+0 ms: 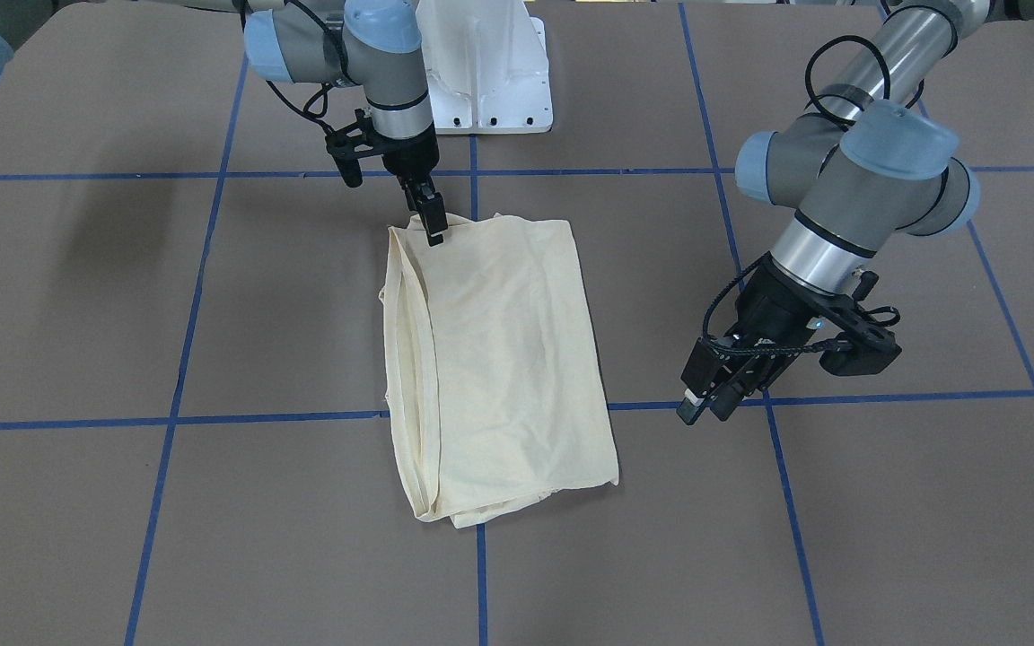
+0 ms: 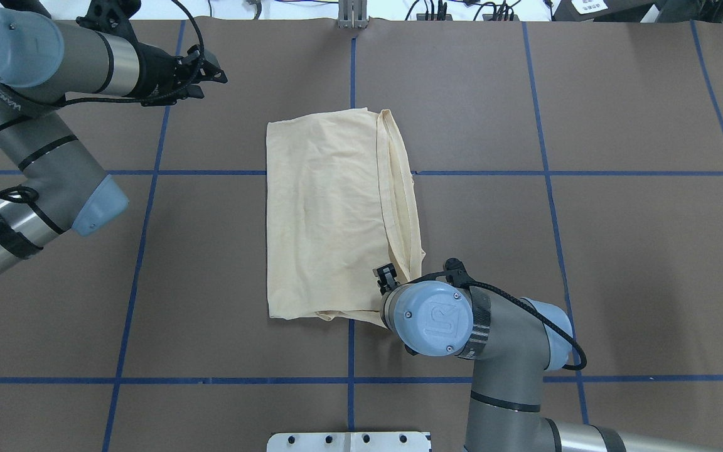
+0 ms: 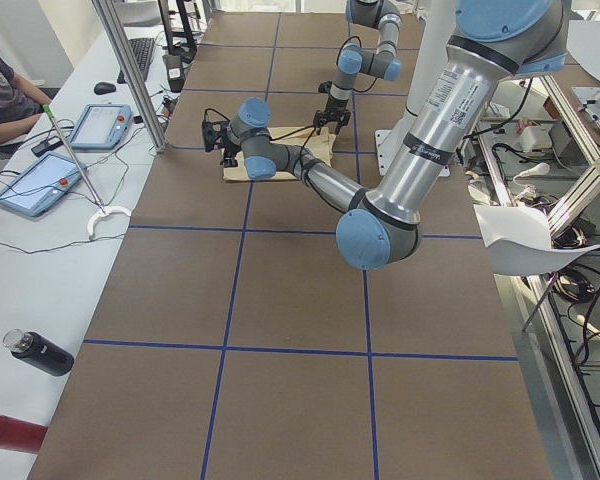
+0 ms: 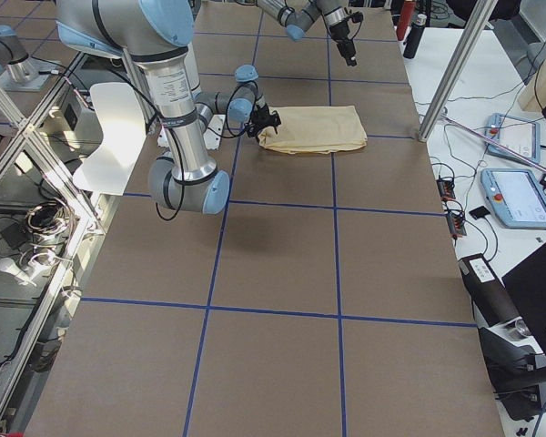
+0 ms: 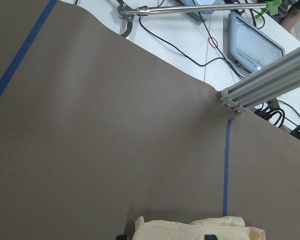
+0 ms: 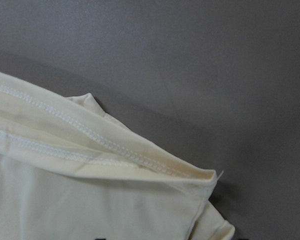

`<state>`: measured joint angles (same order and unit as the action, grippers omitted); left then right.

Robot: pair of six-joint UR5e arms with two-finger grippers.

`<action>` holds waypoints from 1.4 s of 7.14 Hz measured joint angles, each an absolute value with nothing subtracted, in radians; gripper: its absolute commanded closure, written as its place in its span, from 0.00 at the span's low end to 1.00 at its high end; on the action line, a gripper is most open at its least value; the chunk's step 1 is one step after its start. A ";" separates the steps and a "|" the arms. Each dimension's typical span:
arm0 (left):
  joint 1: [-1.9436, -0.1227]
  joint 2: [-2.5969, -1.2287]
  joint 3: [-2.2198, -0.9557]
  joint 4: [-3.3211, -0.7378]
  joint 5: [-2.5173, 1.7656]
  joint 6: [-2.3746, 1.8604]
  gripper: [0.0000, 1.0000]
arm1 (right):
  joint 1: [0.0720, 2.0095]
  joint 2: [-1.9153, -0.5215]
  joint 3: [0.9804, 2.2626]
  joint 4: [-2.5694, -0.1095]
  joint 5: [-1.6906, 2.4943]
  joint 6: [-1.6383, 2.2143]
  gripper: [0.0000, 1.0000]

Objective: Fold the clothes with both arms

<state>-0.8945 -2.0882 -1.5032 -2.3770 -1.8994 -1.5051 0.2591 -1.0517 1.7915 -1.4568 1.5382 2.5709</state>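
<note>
The clothes are one pale cream-yellow shirt (image 1: 499,359) (image 2: 330,220) (image 4: 314,129), folded into a long rectangle and lying flat mid-table. No print shows on it. My right gripper (image 1: 433,229) (image 2: 386,279) points down at the shirt's corner nearest the robot, tips touching the cloth. Its wrist view shows that hemmed corner (image 6: 140,160) lying on the table, with no finger closed over it, so it reads as open. My left gripper (image 1: 705,411) (image 2: 214,78) hovers open beside the shirt's far end, holding nothing. The shirt's edge (image 5: 190,231) shows low in its wrist view.
The white pedestal base (image 1: 481,72) stands behind the shirt at the robot's side. Blue tape lines (image 2: 352,172) cross the brown table. Past the far edge are an aluminium post (image 5: 270,82), tablets (image 3: 100,125), cables and a seated person's arm (image 3: 0,100).
</note>
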 measured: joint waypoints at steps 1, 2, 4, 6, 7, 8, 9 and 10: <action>-0.894 -2.086 -1.503 -2.376 -1.898 -1.507 0.40 | 0.262 -1.052 1.785 -1.458 1.539 2.571 0.10; -0.893 -2.084 -1.503 -2.376 -1.897 -1.508 0.40 | 0.266 -1.052 1.777 -1.458 1.539 2.569 0.10; -0.891 -2.082 -1.499 -2.376 -1.896 -1.509 0.40 | 0.268 -1.049 1.763 -1.457 1.543 2.565 0.16; -0.889 -2.082 -1.497 -2.376 -1.896 -1.511 0.40 | 0.267 -1.046 1.759 -1.458 1.546 2.566 0.81; -0.889 -2.082 -1.496 -2.376 -1.897 -1.512 0.40 | 0.266 -1.046 1.759 -1.460 1.548 2.568 0.97; -0.888 -2.082 -1.496 -2.376 -1.898 -1.514 0.40 | 0.265 -1.046 1.759 -1.461 1.549 2.570 1.00; -0.888 -2.082 -1.496 -2.377 -1.898 -1.518 0.40 | 0.263 -1.046 1.759 -1.460 1.550 2.572 1.00; -0.888 -2.082 -1.496 -2.377 -1.898 -1.523 0.40 | 0.261 -1.047 1.761 -1.459 1.551 2.573 1.00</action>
